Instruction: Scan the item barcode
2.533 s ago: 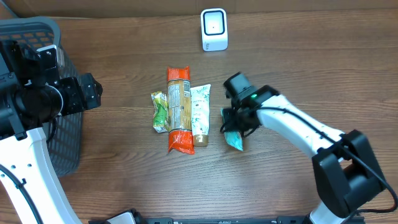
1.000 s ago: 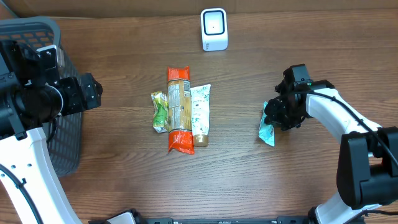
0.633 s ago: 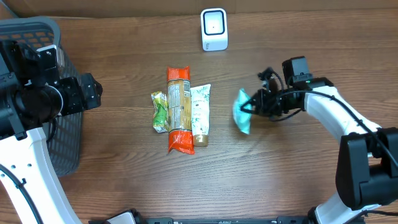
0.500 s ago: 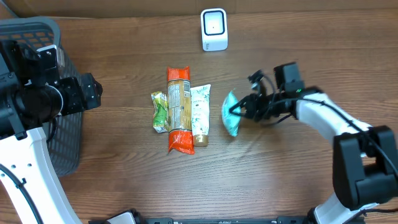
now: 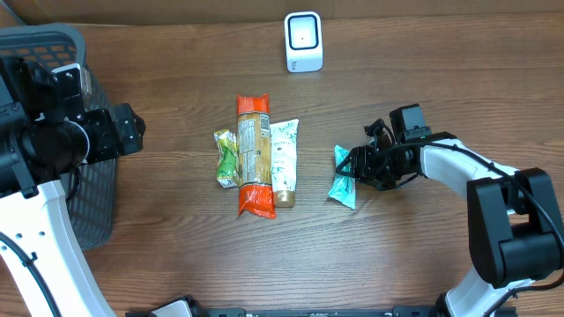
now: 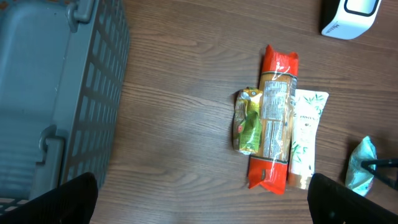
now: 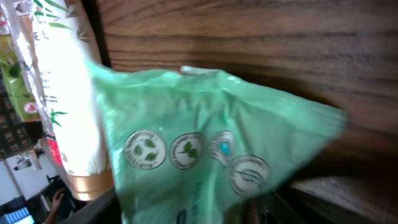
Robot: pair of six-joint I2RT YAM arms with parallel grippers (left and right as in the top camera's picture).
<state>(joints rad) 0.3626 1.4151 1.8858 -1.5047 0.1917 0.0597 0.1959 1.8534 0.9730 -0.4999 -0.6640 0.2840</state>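
A teal-green packet (image 5: 343, 180) is held over the wooden table, right of the row of items. My right gripper (image 5: 359, 167) is low at its right edge. In the right wrist view the packet (image 7: 205, 143) fills the space between the fingers and my right gripper (image 7: 199, 210) is closed on it. The white scanner (image 5: 304, 41) stands at the back centre, apart from the packet. My left gripper (image 6: 202, 202) hovers open over bare table at the left, holding nothing.
An orange packet (image 5: 253, 154), a small green packet (image 5: 227, 158) and a white tube (image 5: 284, 161) lie side by side mid-table. A grey basket (image 5: 92, 189) sits at the left edge, under the left arm.
My right gripper swung the teal packet leftward from the right side, then drew back slightly. Its jaws still hold the packet. The left arm is unmoved.
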